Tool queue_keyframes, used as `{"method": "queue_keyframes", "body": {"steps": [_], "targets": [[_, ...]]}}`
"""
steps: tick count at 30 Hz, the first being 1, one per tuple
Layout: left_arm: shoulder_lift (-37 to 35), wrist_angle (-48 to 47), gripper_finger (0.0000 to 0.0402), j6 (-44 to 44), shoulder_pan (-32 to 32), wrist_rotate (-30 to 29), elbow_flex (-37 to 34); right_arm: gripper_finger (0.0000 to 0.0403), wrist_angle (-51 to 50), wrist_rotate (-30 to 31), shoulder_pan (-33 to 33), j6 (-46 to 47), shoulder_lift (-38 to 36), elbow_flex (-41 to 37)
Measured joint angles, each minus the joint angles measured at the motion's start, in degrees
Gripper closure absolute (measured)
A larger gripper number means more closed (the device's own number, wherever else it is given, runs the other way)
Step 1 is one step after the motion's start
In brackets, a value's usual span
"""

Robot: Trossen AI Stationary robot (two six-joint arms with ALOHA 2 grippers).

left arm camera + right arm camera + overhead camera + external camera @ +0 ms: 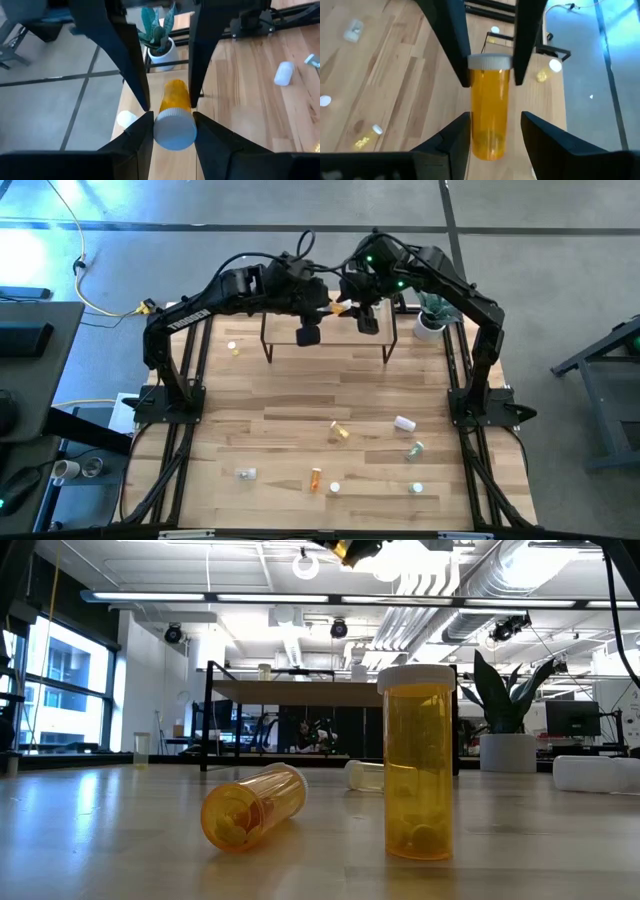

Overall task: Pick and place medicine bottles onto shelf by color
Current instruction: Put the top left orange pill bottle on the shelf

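An orange medicine bottle with a white cap hangs tilted in the air over the shelf, between my two grippers. My left gripper is shut on its cap end. My right gripper is open, with its fingers on either side of the bottle's bottom end and a gap showing at one finger. The light-wood shelf board carries a white bottle and a yellow one. Several more bottles lie on the tabletop nearer the front. My left gripper pinches the orange bottle's white cap between its two fingers. The fingers come slanting down from the table's left side, along the bottle's length. The bottle is lifted clear above the shelf and is tilted bottom end down, its body pointing away from the gripper toward my right gripper.
Loose bottles lie on the table: yellow, white, greenish, orange, clear and one at the far left. A potted plant stands by the shelf's right end. Close to the low camera an orange bottle stands upright and another lies.
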Motion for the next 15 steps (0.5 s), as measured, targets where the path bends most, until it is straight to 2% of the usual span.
{"method": "queue_keyframes", "body": {"steps": [7, 15], "targets": [[0.0, 0.93, 0.0284, 0.02, 0.02, -1.04, 0.0, 0.0244, -0.49, 0.04, 0.0, 1.33, 0.0, -0.04], [0.0, 0.94, 0.0284, 0.01, 0.02, -1.08, 0.0, 0.0313, -0.53, 0.18, 0.0, 1.99, 0.0, -0.04]]}}
